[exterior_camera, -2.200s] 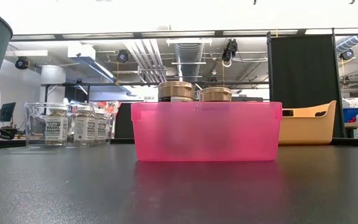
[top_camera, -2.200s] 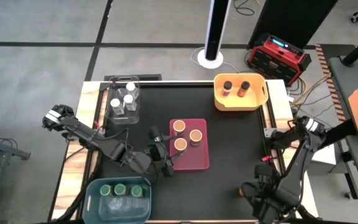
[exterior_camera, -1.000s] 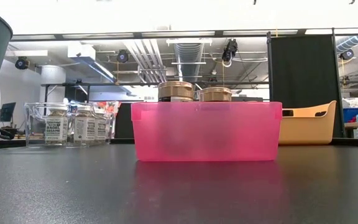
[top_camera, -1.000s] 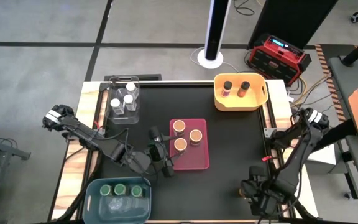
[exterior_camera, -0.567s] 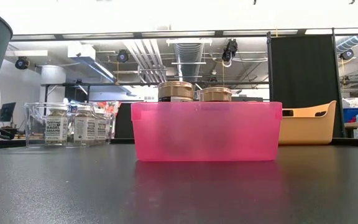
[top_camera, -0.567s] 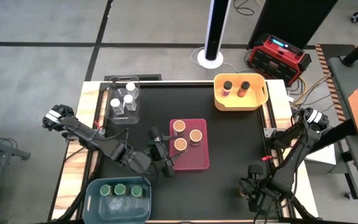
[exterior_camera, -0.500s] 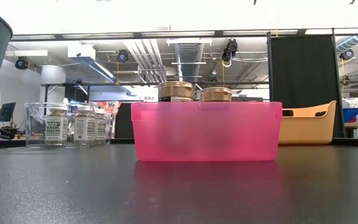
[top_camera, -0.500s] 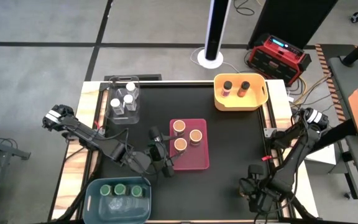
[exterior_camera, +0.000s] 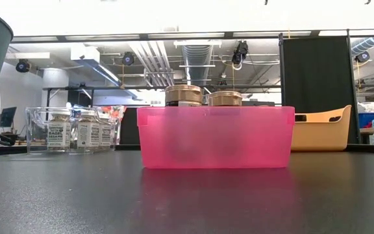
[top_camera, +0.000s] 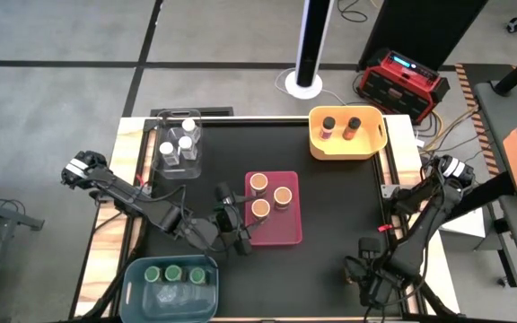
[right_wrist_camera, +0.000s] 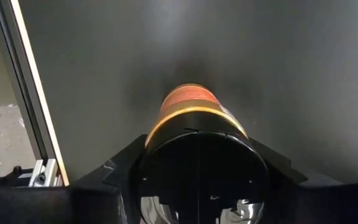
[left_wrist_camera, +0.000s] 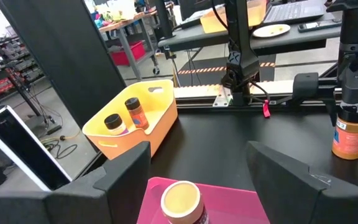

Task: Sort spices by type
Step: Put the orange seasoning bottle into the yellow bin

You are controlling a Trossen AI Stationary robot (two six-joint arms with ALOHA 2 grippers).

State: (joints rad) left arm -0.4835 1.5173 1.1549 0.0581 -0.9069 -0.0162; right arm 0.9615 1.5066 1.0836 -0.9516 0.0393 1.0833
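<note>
The right gripper (top_camera: 372,285) hangs over the table's near right corner, its two dark fingers (right_wrist_camera: 126,165) pressed against the sides of a small orange spice jar with a black lid (right_wrist_camera: 196,134), which stands upright on the black tabletop (top_camera: 339,206). The left gripper (top_camera: 232,230) rests with its fingers apart just beside the pink plastic bin (top_camera: 274,231), where three gold-lidded jars (top_camera: 270,195) stand directly ahead of it.
</note>
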